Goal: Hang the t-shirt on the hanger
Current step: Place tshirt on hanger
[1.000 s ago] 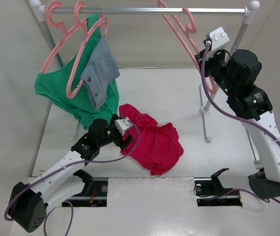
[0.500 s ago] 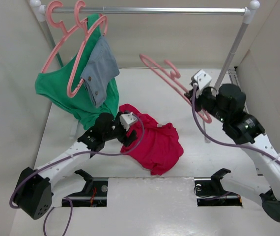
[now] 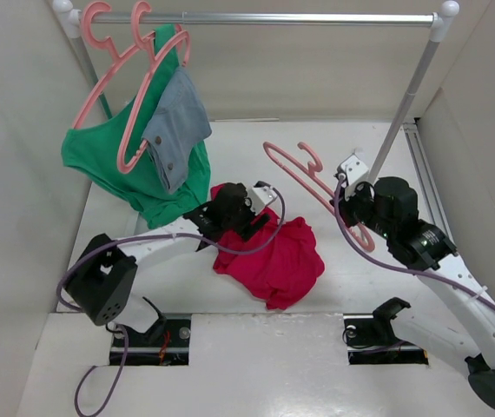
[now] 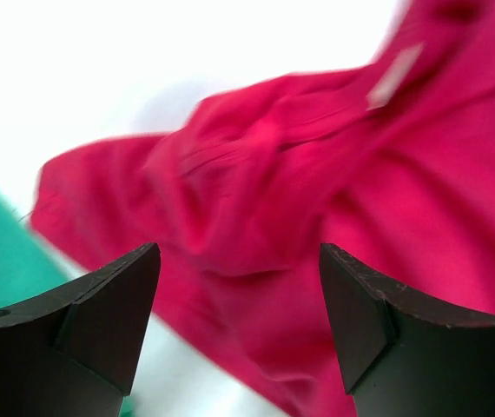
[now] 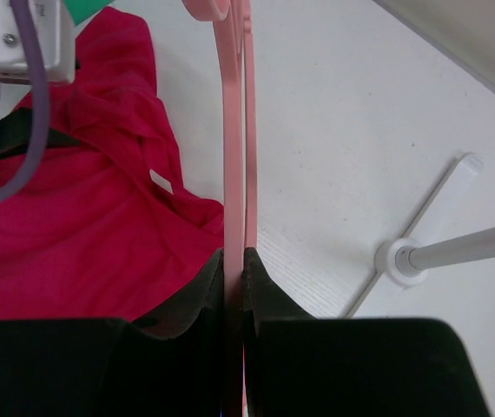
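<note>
T-shirt heaped left of hanger, hanger pinched in right gripper

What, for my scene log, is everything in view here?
t-shirt: one, crimson, crumpled mid-table
hanger: one, pink, in the right end effector
other hangers: at least two, pink, rail's left end
green garment: one, green, hung there
denim piece: one, grey-blue, beside the green
clothes rail: one, silver, across the back
table: one, white
left end effector: one, black, open over the t-shirt
right end effector: one, black, shut on the hanger
</note>
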You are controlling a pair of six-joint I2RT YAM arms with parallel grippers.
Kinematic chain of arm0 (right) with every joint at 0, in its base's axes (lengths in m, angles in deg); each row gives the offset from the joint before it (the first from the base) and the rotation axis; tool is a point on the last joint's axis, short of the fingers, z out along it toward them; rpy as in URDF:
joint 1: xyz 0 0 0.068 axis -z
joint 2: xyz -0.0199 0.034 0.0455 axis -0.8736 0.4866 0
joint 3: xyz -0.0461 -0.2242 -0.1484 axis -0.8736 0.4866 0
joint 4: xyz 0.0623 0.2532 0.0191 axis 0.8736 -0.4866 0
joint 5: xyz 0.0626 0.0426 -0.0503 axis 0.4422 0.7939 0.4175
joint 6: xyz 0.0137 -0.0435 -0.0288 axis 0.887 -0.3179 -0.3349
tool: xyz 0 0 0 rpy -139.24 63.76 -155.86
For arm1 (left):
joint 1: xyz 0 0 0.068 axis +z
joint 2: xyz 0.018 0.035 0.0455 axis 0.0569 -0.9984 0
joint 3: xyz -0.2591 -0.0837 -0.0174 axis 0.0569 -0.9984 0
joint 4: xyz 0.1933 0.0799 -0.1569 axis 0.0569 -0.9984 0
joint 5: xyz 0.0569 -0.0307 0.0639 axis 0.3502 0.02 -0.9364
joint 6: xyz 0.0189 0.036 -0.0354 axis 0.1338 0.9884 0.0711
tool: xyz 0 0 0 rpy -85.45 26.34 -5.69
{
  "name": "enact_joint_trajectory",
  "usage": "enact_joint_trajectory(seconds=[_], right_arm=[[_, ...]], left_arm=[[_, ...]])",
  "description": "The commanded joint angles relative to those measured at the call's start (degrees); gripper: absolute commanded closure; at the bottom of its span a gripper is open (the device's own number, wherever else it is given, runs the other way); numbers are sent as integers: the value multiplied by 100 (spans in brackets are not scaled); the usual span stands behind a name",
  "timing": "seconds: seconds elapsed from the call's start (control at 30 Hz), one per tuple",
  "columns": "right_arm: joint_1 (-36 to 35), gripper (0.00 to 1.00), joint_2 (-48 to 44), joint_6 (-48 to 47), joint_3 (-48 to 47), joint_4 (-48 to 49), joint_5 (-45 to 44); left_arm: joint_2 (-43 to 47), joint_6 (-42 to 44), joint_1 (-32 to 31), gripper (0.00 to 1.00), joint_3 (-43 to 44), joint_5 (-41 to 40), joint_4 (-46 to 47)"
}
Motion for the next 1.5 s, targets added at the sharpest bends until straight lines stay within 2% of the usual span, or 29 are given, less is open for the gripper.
enact_joint_trajectory(seconds=[0.0, 0.27, 0.3, 0.4, 0.43, 0.53, 0.57, 0.6, 0.83, 0.9, 0.97, 1.03, 1.07, 1.13, 1.27, 1.33, 1.4, 1.43, 1.47], right_arm=[[182, 100, -116, 128, -32, 434, 13], [438, 100, -63, 76, -32, 434, 355], [438, 100, -63, 76, -32, 434, 356], [569, 100, -3, 76, -32, 434, 479], [570, 100, -2, 76, -32, 434, 540], [622, 100, 51, 76, -32, 365, 593], [622, 100, 103, 76, -32, 364, 663], [622, 100, 104, 76, -32, 181, 663], [622, 100, -168, 136, -85, -680, 839], [622, 100, -309, 190, -24, -734, 787], [622, 100, -485, 330, 47, -735, 787], [622, 100, -538, 391, 108, -682, 787], [622, 100, -538, 392, 109, -682, 734], [622, 100, -600, 445, 109, -682, 734], [622, 100, -714, 497, 109, -840, 681], [622, 100, -767, 497, 109, -892, 628], [622, 100, -819, 497, 109, -893, 628], [622, 100, -819, 497, 109, -893, 628], [622, 100, -819, 497, 109, -954, 628]], left_arm=[[-149, 265, 29, 30, 303, -1065, 102], [-730, 450, 29, 29, 514, -785, 102], [-730, 450, 29, 32, 514, -785, 155], [-801, 397, 29, 49, 567, -855, 155], [-801, 397, 29, 60, 619, -803, 155], [-862, 275, 90, 79, 689, -610, 94], [-862, 274, 90, 95, 777, -609, 33], [-923, 205, 90, 100, 778, -548, 32], [-976, 247, 284, 100, 971, 23, -152], [-976, 370, 284, 98, 1023, 364, -231], [-1099, 319, 284, 98, 1024, 367, -232], [-1222, 318, 284, 70, 1155, 428, -284], [-1379, 318, 284, 60, 1217, 428, -406], [-1512, 370, 284, 55, 1366, 428, -574], [-1565, 538, 284, 55, 1367, 350, -487], [-1618, 538, 284, 68, 1367, 235, -434], [-1618, 538, 284, 85, 1419, 129, -434], [-1618, 486, 284, 98, 1419, 129, -434], [-1618, 485, 284, 100, 1419, 77, -434]])
